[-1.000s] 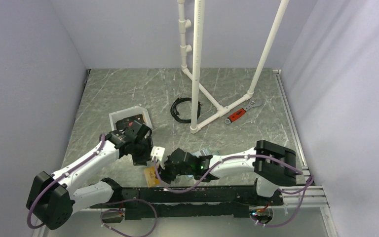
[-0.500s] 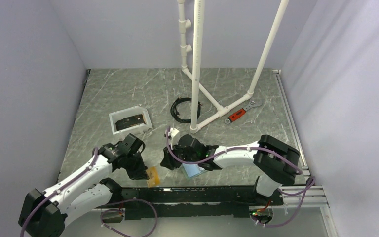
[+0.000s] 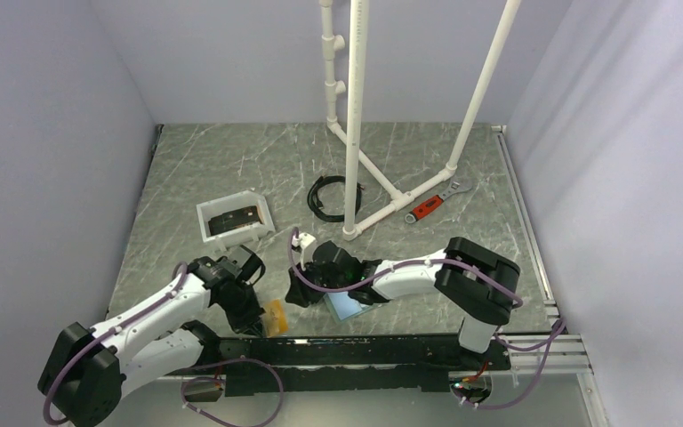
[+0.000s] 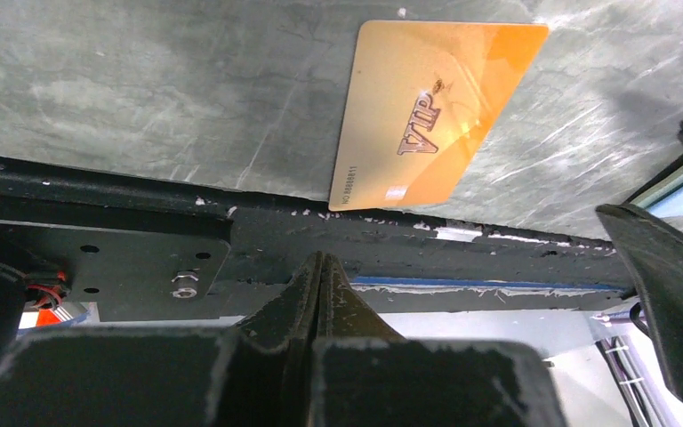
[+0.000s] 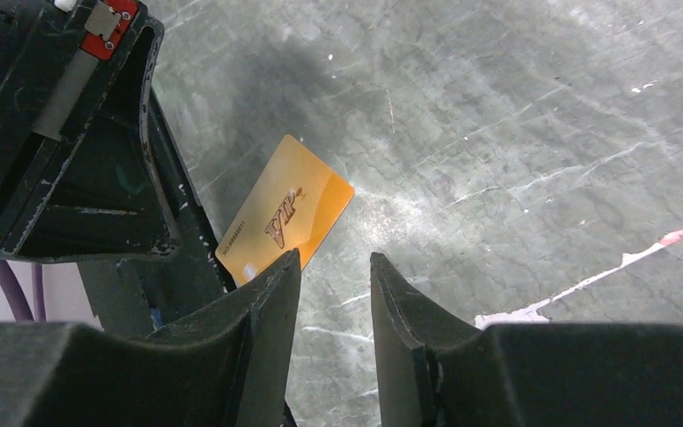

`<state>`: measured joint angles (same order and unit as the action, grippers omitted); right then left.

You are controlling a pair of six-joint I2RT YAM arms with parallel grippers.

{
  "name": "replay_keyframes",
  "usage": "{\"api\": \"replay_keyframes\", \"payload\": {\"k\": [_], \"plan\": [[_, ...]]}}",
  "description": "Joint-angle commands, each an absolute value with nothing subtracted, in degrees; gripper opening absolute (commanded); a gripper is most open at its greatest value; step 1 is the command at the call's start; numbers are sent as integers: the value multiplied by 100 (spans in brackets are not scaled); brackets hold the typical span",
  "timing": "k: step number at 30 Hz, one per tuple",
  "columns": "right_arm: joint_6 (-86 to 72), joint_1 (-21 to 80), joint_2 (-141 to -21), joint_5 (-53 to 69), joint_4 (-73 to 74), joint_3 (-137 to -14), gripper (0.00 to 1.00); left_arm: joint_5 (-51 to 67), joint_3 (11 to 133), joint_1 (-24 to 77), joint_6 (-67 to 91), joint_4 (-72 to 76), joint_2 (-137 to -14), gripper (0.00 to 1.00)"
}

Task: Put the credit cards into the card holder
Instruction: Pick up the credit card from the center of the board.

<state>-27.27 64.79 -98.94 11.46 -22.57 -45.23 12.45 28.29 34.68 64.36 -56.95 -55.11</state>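
Observation:
An orange credit card [image 3: 276,316] [image 4: 436,107] [image 5: 285,209] marked VIP lies flat at the table's near edge, one end at the black rail. My left gripper [image 3: 251,313] [image 4: 318,267] is shut with nothing in it, just short of that card's near end. The card holder [image 3: 347,307] lies with a light blue face up, to the right of the card. My right gripper [image 3: 307,283] [image 5: 333,267] hangs open and empty over bare table, between the card and the card holder. Dark credit cards [image 3: 234,219] lie in the white tray [image 3: 206,213].
A black rail [image 4: 409,240] runs along the near table edge. A black cable coil [image 3: 325,196], a red-handled wrench [image 3: 427,206] and a white pipe frame [image 3: 353,133] stand farther back. Both wrists are close together near the card.
My left gripper has shut on nothing and dropped toward the near edge beside the orange card. The right gripper moved back and narrowed a little; the card holder now lies uncovered.

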Motion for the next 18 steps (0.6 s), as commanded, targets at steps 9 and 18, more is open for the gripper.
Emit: {"api": "replay_keyframes", "payload": {"k": [9,18], "plan": [[-2819,6459,-10071,1498,-2555,-4897,44,1302,2857,3703,6571,-4922,-6109,0],[-3040,6373,-10186,1577,-2453,-5018,49,1099,2745,3823,6620,-5120,-6082,0]]}}
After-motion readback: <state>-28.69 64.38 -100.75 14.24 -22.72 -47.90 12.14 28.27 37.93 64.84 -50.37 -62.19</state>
